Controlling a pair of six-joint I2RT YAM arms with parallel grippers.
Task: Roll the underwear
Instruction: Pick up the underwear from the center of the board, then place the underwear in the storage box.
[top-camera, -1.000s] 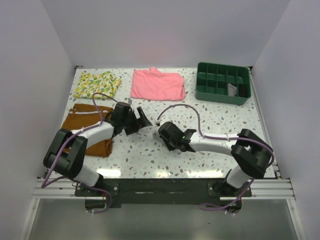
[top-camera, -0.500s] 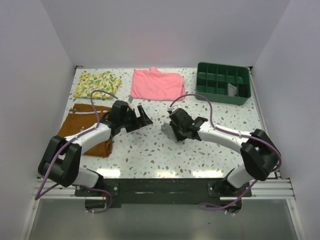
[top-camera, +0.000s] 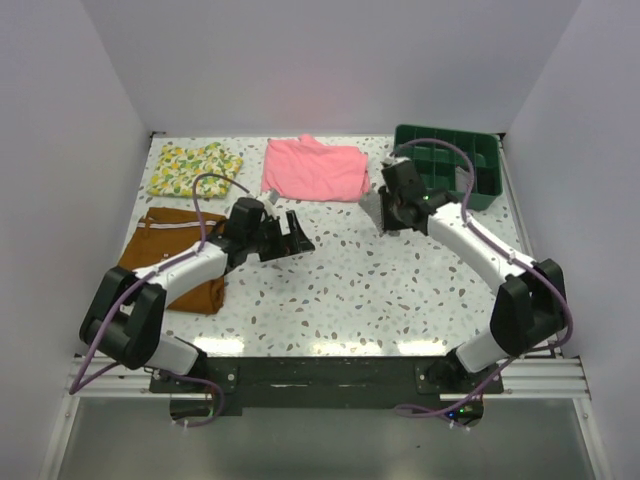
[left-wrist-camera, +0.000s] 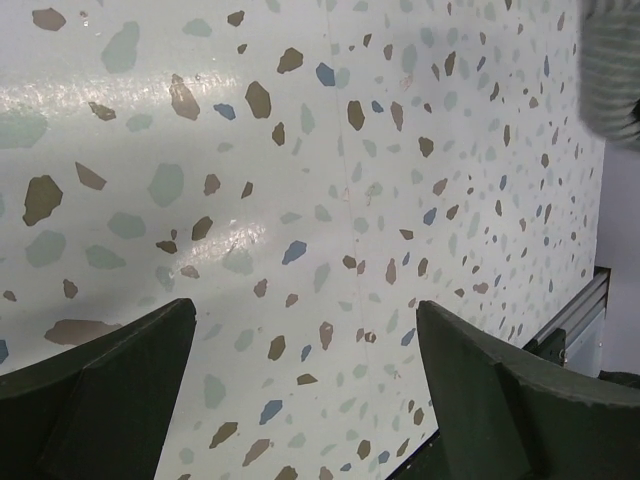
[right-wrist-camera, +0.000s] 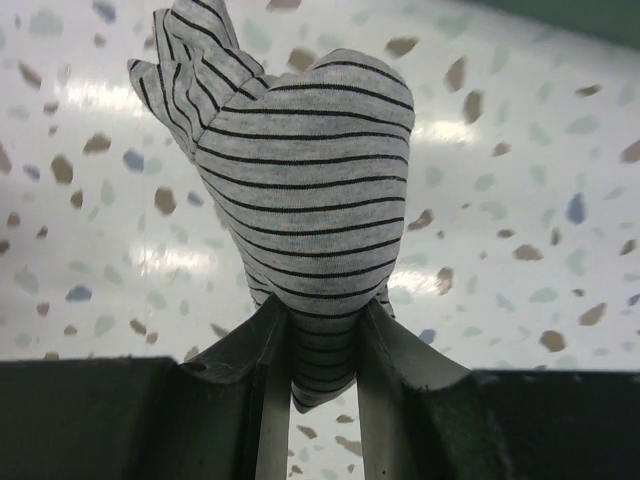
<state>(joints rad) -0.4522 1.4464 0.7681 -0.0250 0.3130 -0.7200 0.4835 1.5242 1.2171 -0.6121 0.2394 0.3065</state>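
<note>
The underwear is a bunched roll of grey knit with thin dark stripes. My right gripper is shut on its lower end and holds it above the speckled table. In the top view the right gripper is at the back right, just left of the green tray, with the underwear at its tip. My left gripper is open and empty over the table's middle left. In the left wrist view the left gripper has only bare table between its fingers, and the underwear shows at the top right.
A green compartment tray stands at the back right with a small white item inside. A pink folded garment lies at the back middle, a lemon-print cloth at the back left, rust-brown shorts at the left.
My right gripper has carried the underwear from the table's middle up and back to the right, toward the green tray. The left gripper has shifted slightly right and stays open.
</note>
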